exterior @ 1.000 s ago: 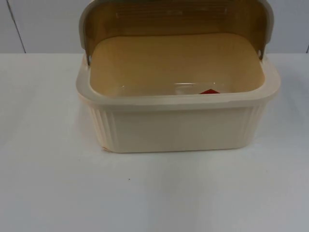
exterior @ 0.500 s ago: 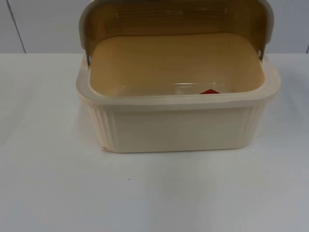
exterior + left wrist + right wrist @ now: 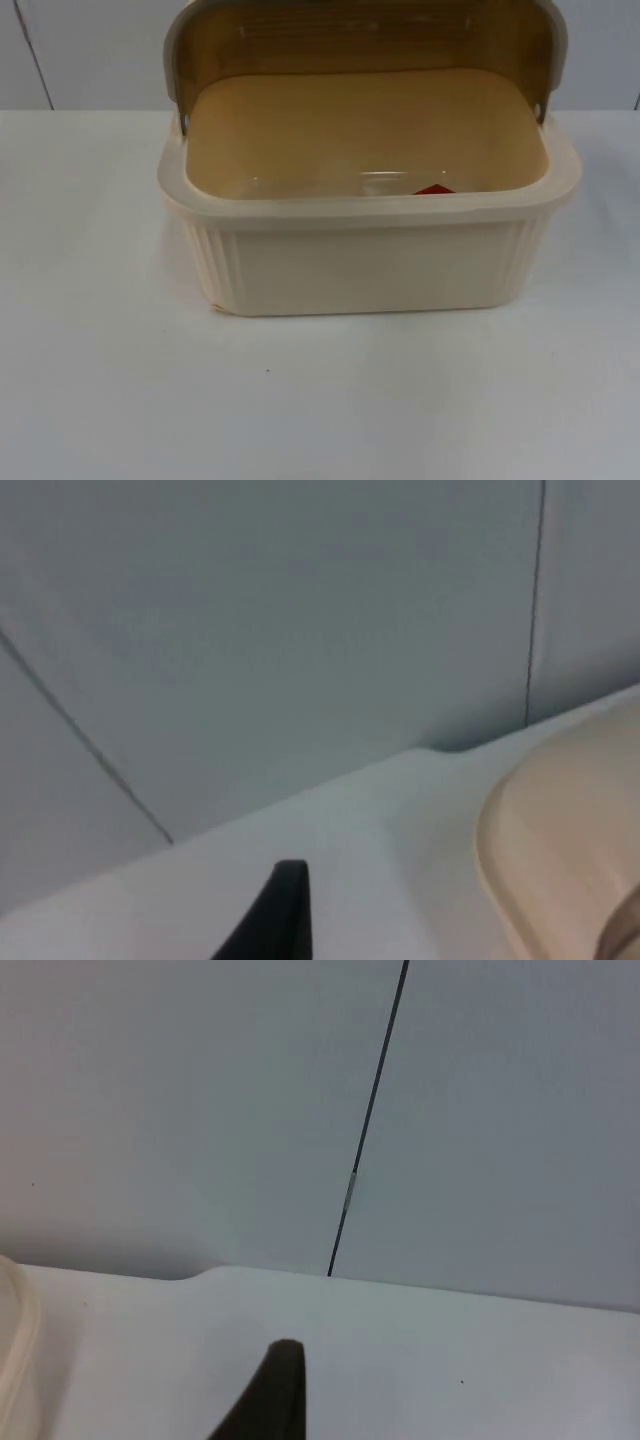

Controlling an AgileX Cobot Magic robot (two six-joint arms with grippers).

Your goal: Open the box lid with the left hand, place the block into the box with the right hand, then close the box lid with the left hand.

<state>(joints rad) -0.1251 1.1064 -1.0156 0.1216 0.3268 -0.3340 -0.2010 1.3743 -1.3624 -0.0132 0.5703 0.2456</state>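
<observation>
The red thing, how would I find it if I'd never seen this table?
Find the big cream box in the middle of the white table, its brown lid standing open. Look inside, behind the front rim toward the right. A small corner of the block peeks out, the one red thing here.

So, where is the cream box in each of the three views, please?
Top view: the box stands mid-table with its lid raised at the back and a red block inside.
Left wrist view: a curved piece of its cream rim on the table.
Right wrist view: a thin cream edge.
Shared landmark: the grey wall behind the table.
</observation>
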